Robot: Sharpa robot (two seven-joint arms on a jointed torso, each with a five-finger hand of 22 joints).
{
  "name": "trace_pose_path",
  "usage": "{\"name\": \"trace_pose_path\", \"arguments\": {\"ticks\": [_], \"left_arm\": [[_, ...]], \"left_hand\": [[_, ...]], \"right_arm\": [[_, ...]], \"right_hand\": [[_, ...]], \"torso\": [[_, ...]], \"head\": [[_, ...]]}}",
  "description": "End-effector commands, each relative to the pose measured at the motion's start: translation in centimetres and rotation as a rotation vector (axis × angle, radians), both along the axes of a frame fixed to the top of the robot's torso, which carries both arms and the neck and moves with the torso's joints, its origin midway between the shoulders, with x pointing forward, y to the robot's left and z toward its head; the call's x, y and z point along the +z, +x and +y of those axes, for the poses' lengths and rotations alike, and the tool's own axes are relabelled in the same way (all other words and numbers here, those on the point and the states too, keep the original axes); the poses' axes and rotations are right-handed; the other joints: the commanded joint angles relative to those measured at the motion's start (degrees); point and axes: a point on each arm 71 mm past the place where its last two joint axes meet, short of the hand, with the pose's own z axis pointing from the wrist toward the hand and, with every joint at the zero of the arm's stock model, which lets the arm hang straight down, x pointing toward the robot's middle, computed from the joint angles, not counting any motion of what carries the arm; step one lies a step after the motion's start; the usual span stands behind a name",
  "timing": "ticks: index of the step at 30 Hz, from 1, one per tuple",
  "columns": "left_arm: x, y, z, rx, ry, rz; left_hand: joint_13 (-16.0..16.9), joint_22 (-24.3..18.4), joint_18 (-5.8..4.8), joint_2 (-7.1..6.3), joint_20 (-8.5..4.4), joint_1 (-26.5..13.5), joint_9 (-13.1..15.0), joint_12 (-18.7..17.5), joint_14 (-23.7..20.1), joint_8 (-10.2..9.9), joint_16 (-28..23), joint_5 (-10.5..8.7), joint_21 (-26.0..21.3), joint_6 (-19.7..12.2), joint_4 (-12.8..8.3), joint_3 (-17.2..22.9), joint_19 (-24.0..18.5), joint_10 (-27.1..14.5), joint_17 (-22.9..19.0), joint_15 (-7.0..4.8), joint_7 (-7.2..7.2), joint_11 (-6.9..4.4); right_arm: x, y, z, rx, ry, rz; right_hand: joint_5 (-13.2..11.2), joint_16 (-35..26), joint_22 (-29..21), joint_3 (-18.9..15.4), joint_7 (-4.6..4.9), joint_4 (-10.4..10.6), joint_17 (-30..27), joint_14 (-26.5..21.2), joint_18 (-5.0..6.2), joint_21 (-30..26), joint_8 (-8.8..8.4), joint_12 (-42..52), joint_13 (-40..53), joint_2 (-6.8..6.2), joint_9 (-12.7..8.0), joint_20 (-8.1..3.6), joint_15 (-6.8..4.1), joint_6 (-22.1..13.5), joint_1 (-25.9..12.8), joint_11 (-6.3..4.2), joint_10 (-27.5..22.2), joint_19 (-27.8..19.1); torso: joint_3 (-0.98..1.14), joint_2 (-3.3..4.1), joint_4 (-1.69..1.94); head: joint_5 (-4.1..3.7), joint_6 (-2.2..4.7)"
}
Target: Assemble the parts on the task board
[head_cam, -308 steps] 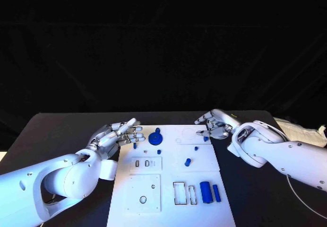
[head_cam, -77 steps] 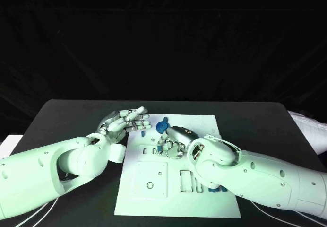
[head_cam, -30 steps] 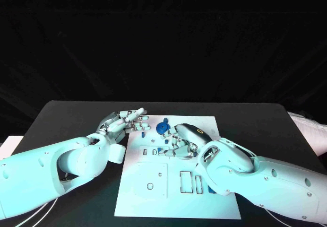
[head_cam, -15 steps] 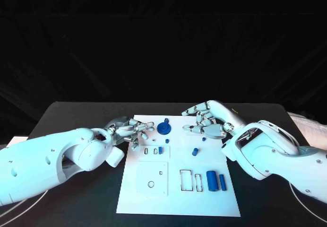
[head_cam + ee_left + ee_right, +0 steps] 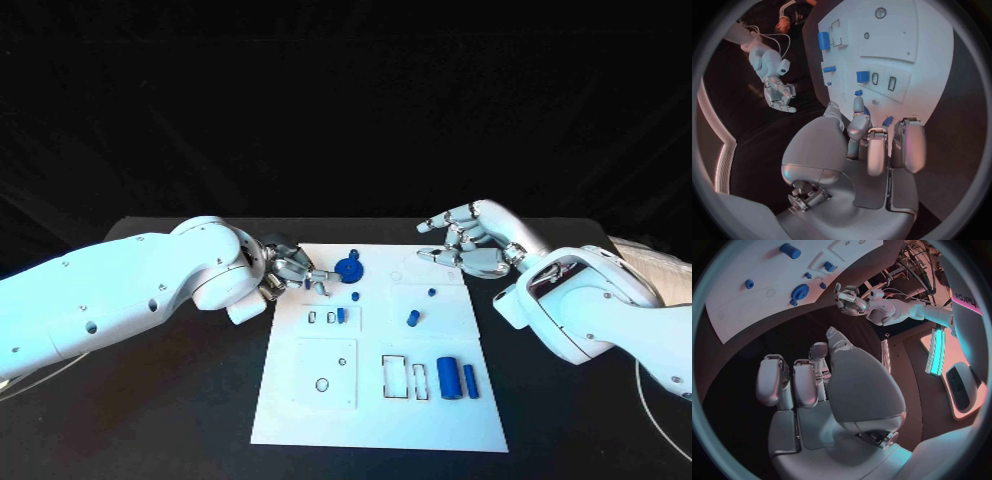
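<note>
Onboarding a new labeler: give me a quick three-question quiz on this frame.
1. True or false: the right hand holds a blue part.
2. Which hand is nearest the blue gear? A) left hand B) right hand
3. The two long blue pieces lie on the task board's ____ half, near or far from the robot?

Key: 1 false; 2 A; 3 near.

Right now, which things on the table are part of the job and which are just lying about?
Job: task board, blue gear, two blue cylinders, small blue pegs, left hand, right hand.
Lying about: white cable, black table.
</note>
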Motion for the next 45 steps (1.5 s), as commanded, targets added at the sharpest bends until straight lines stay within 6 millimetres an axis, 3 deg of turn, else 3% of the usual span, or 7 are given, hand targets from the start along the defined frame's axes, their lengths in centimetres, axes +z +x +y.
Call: {"name": "trace_pose_path", "arguments": {"ticks": [1,4,7,8,10,17,45], "left_arm": [[-0.3,0.2,-0.4,-0.052,0.189,-0.002],[-0.3,0.4,-1.2,-0.081,0.222,-0.006],[-0.6,0.5,-2.1,-0.108,0.254,-0.01],[-0.7,0.6,-2.5,-0.122,0.268,-0.012],[-0.8,0.6,-3.0,-0.138,0.282,-0.012],[-1.3,0.6,-4.3,-0.18,0.312,0.002],[-1.8,0.8,-5.7,-0.242,0.361,0.031]], "left_hand": [[1.49,1.68,-1.23,1.05,-0.09,-0.27,2.18,1.25,5.94,2.08,0.17,0.03,0.9,-0.78,-0.03,-0.98,0.7,0.7,15.06,-0.56,-0.29,-0.05],[2.28,2.55,-1.37,1.59,-0.2,-0.84,4.3,1.85,5.94,3.87,0.17,-0.06,1.39,-1.86,0.1,-2.11,0.91,0.92,15.06,-0.69,-0.47,-0.15],[3.21,3.55,-1.54,2.03,-0.32,-1.52,5.93,2.59,5.94,5.18,0.17,-0.14,1.92,-2.65,0.1,-3.18,1.25,1.32,15.06,-0.78,-0.58,-0.3],[3.38,3.87,-1.6,2.23,-0.37,-1.76,6.51,2.74,5.94,5.65,0.17,-0.15,2.09,-2.88,0.12,-3.56,1.36,1.4,15.06,-0.81,-0.64,-0.37],[3.61,4.23,-1.66,2.43,-0.45,-1.86,7.3,2.92,5.94,6.26,0.17,-0.17,2.27,-3.25,0.12,-4.03,1.48,1.48,15.06,-0.88,-0.74,-0.4],[4.5,5.28,-1.85,3.0,-0.62,-2.21,9.55,3.66,5.94,8.02,0.17,-0.18,2.82,-4.08,0.11,-5.38,1.86,1.89,15.06,-1.07,-0.95,-0.65],[5.27,6.26,-2.01,3.97,-0.86,-0.34,12.72,4.27,5.94,10.22,0.17,-0.18,3.28,-5.37,-0.42,-6.47,2.16,2.22,15.06,-1.31,-1.25,-0.92]], "right_arm": [[-0.1,0.4,-0.4,-0.012,0.061,0.032],[-0.4,0.8,-0.9,-0.051,0.116,0.066],[-0.6,1.3,-1.6,-0.091,0.166,0.091],[-0.7,1.5,-2.0,-0.11,0.185,0.099],[-0.8,1.7,-2.4,-0.129,0.206,0.107],[-1.0,2.2,-3.2,-0.163,0.25,0.124],[-1.5,2.4,-2.8,-0.159,0.273,0.149]], "right_hand": [[0.33,-2.76,-3.37,0.53,0.1,0.01,-3.13,0.67,1.6,-2.1,0.42,-4.39,-3.78,0.15,-0.13,-0.02,-0.19,0.53,-0.37,-0.1,-2.1,-2.33],[0.12,-10.75,-12.19,1.09,0.09,0.31,-11.72,-2.1,3.34,-7.88,0.54,-10.58,-9.15,-0.07,-0.19,0.0,-0.17,0.69,-0.49,-0.08,-4.84,-8.05],[0.59,-26.3,-26.71,1.12,0.13,1.31,-25.87,-5.77,5.8,-19.34,0.58,-15.87,-14.7,-1.29,-0.32,0.27,-0.01,0.59,-1.47,-0.14,-4.26,-15.78],[0.7,-30.52,-30.9,1.19,0.25,1.91,-29.53,-5.94,6.4,-22.67,0.65,-17.24,-16.19,-0.98,-0.32,0.26,0.13,0.66,-2.07,0.1,-4.35,-17.18],[0.87,-34.14,-33.31,1.17,0.31,2.09,-32.16,-5.98,6.66,-25.04,0.65,-18.28,-17.58,-1.15,-0.34,0.3,0.23,0.6,-2.25,0.2,-4.16,-17.44],[2.33,-37.03,-34.88,0.64,0.37,2.6,-33.17,-5.0,6.61,-27.21,0.57,-19.19,-19.38,-1.5,-0.39,0.36,0.28,0.32,-3.14,0.41,-3.7,-16.26],[3.94,-38.64,-35.86,0.12,0.46,2.68,-33.31,-4.4,6.6,-28.62,0.45,-19.53,-20.38,-1.26,-0.42,0.38,0.32,-0.03,-3.23,0.47,-3.75,-15.53]], "torso": [[0.08,-0.14,-0.14],[0.07,-0.15,-0.11],[0.01,-0.06,-0.07],[0.0,-0.03,0.02],[0.02,0.03,0.07],[-0.04,0.21,-0.25],[-0.1,0.15,-0.1]], "head": [[0.0,-0.21],[-0.05,-0.35],[0.02,-0.3],[-0.05,-0.34],[-0.01,-0.39],[0.12,-0.53],[0.34,-1.51]]}}
